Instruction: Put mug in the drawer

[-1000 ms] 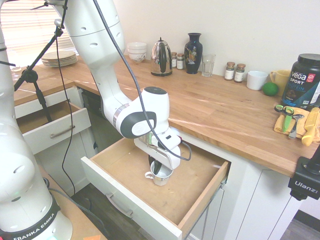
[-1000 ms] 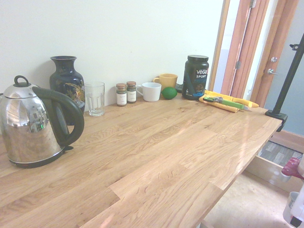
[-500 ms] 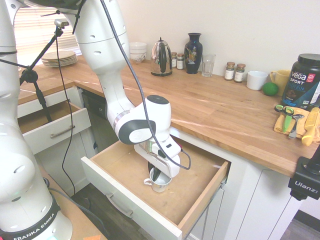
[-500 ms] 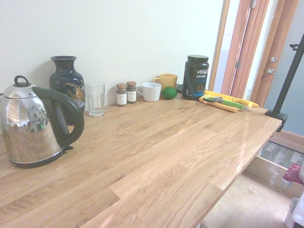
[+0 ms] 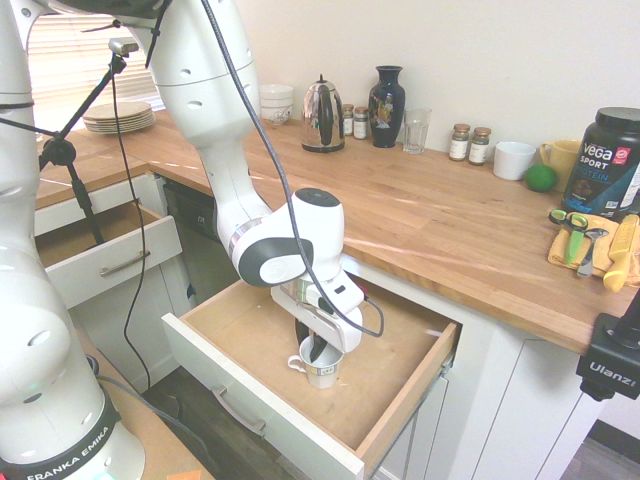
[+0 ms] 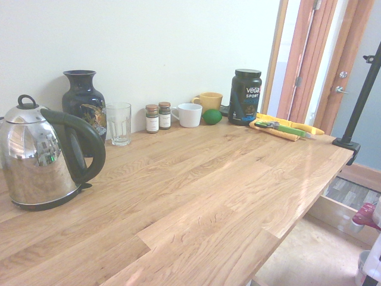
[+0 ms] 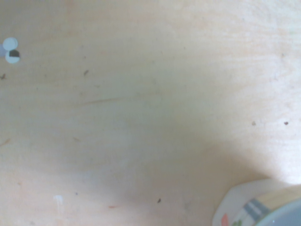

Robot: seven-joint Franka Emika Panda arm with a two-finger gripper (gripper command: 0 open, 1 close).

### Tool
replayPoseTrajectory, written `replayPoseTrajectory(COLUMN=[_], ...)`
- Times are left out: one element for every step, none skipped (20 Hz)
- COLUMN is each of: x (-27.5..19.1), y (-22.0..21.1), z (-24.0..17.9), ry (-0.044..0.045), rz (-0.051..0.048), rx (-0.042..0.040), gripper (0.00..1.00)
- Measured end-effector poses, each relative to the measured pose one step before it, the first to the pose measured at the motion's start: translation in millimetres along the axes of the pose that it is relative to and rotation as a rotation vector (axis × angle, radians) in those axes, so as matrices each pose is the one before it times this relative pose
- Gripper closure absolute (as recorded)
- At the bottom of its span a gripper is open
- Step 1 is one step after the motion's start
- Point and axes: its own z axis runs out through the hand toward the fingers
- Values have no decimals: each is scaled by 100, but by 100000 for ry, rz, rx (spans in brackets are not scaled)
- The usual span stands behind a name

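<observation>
Mug point(image 5: 323, 377) upright b/w your claw point(image 5: 317, 347) & drawer point(image 5: 385, 365) floor. Claw at least partly open, but can't tell how wide, if it's moving, or grip, fwiw.

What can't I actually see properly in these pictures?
- Inside bottom of the small white mug: first exterior view, hidden by its wall and the gripper.
- Most of that mug: wrist view, cut off by the corner.
- Most of the wide drawer: second exterior view, hidden by the countertop and picture edge.

The table point(image 6: 196, 196) carries a metal kettle point(image 6: 41, 158), dark vase point(image 6: 84, 107), clear glass point(image 6: 119, 124), two labelled jars point(image 6: 152, 119) and a green ball point(image 6: 212, 117). A yellow mug point(image 6: 209, 101) stands near a black tub point(image 6: 244, 97).
</observation>
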Motion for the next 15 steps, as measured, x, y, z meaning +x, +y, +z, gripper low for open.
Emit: replayPoseTrajectory(x=[19, 21, 51, 79, 99, 74, 16, -66, -159, -258, -143, 71, 148, 22, -242], y=[-67, -75, -60, -113, -181, -221, -137, -158, -55, 0, -84, -167, -222, -199, -40], z=[-42, -66, -136, -279, -456, -611, -714, -774, -820, -831, -826, -992, -1103, -979, -772], ry=[150, 233, 436, 740, 972, 1058, 1011, 892, 741, 385, 166, -4, 58, -43, -148], rz=[-160, -221, -258, -346, -649, -931, -1109, -1149, -955, -893, -380, -251, 71, -16, 396], rx=[32, 12, -9, 148, 368, 428, 149, 78, 7, -156, -111, 315, 615, 519, 158], gripper=[0, 0, 0, 0, 0, 0, 0, 0, 0, 0, 0, 0, 0, 0, 0])
